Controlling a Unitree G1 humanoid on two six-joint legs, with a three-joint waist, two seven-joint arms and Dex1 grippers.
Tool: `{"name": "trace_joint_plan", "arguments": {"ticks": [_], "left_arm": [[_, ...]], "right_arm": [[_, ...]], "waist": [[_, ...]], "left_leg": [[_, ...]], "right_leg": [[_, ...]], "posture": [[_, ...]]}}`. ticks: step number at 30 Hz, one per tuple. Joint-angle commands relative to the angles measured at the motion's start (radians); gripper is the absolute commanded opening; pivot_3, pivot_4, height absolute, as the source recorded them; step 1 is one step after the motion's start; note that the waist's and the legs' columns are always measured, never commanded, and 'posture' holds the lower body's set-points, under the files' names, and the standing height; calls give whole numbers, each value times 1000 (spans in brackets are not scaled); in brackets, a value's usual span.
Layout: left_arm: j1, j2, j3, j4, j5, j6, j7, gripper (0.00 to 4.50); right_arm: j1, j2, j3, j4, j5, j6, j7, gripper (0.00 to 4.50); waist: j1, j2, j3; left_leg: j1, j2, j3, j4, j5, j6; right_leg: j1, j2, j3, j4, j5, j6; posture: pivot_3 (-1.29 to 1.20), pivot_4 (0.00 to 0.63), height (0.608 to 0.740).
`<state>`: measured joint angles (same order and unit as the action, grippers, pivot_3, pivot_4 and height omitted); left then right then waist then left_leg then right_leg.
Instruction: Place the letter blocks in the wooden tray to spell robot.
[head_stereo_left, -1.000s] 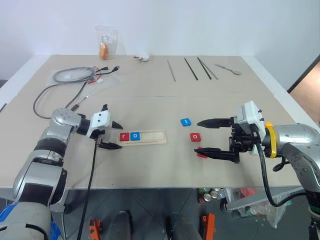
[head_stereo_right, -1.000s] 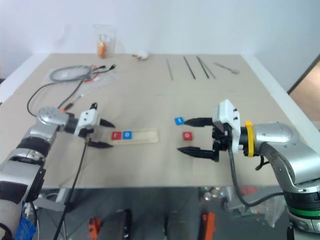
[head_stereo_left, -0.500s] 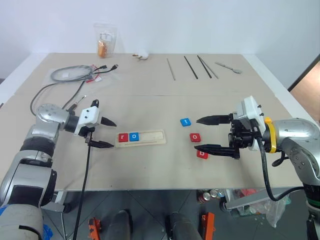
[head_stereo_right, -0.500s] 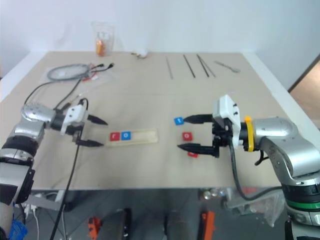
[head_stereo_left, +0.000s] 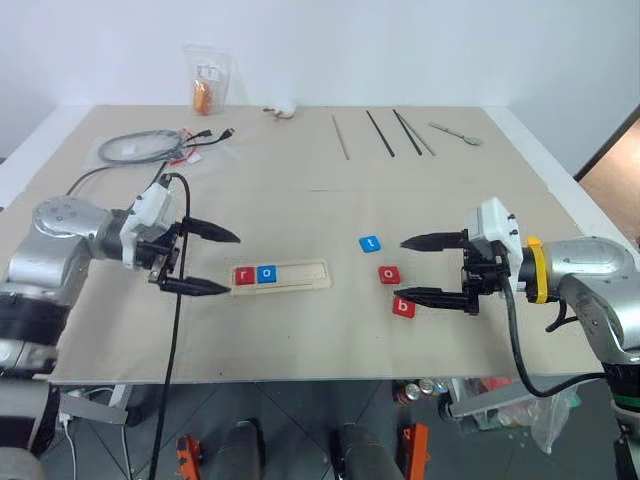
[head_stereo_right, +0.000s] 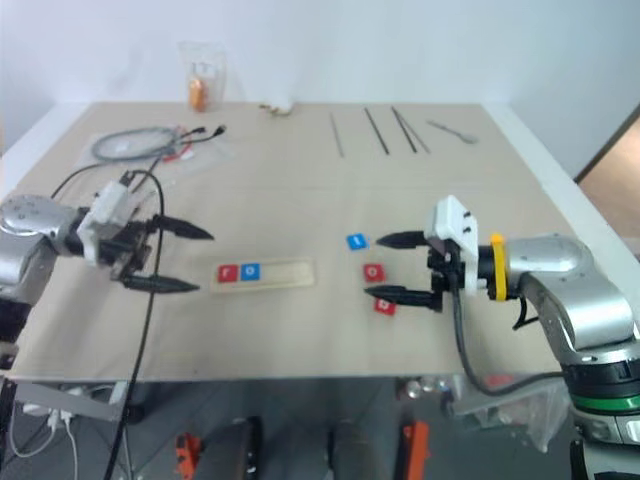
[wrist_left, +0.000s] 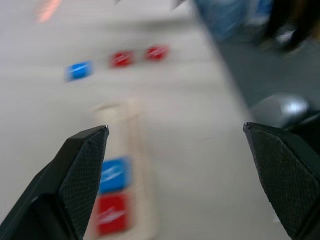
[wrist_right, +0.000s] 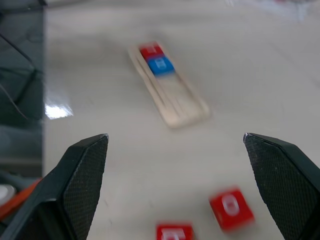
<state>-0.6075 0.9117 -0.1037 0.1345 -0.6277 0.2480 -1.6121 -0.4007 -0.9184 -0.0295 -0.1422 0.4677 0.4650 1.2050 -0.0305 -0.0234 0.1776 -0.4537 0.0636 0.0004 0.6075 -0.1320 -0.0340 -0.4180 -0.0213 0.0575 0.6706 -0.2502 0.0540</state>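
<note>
Two letter blocks, a red r (head_stereo_left: 245, 275) and a blue o (head_stereo_left: 266, 273), already sit at the left end of the wooden tray (head_stereo_left: 300, 274). The red b (head_stereo_left: 403, 307), red o (head_stereo_left: 390, 274) and blue t (head_stereo_left: 370, 243) lie loose on the table (head_stereo_left: 300, 200), right of the tray. The right gripper (head_stereo_left: 415, 268) hangs over them, fingers wide apart and empty; the left gripper (head_stereo_left: 210, 262), also spread and empty, hovers left of the tray. The b probably comes next: it calls for lowering and closing on it. The cable (head_stereo_left: 130, 150) and rods (head_stereo_left: 380, 135) at the far edge are well apart and block nothing.
</note>
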Motion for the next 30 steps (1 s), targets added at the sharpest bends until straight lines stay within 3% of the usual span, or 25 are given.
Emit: {"name": "trace_joint_plan", "arguments": {"ticks": [1,9,20,30], "left_arm": [[81,11,53,-141,-29,47,28,4485],[215,-85,72,-252,6,1,126,4485],[233,-217,85,-242,51,-62,242,4485],[237,-261,85,-231,75,-70,286,4485]], "right_arm": [[21,-29,9,31,-45,-62,38,4500],[47,6,96,129,-166,-166,44,4500],[46,59,97,194,-212,-207,14,4500],[48,91,85,265,-217,-214,-17,4500]], "waist": [[0,0,0],[0,0,0],[2,0,0],[3,0,0]], "left_leg": [[0,0,0,0,0,0],[4,0,1,2,0,0],[5,0,2,3,0,0],[8,0,2,3,0,0]], "right_leg": [[0,0,0,0,0,0],[1,0,1,2,2,-3],[3,0,3,2,2,-2],[6,0,4,1,2,-2]], "posture": [[0,150,740],[0,150,740],[0,150,740],[0,150,740]]}}
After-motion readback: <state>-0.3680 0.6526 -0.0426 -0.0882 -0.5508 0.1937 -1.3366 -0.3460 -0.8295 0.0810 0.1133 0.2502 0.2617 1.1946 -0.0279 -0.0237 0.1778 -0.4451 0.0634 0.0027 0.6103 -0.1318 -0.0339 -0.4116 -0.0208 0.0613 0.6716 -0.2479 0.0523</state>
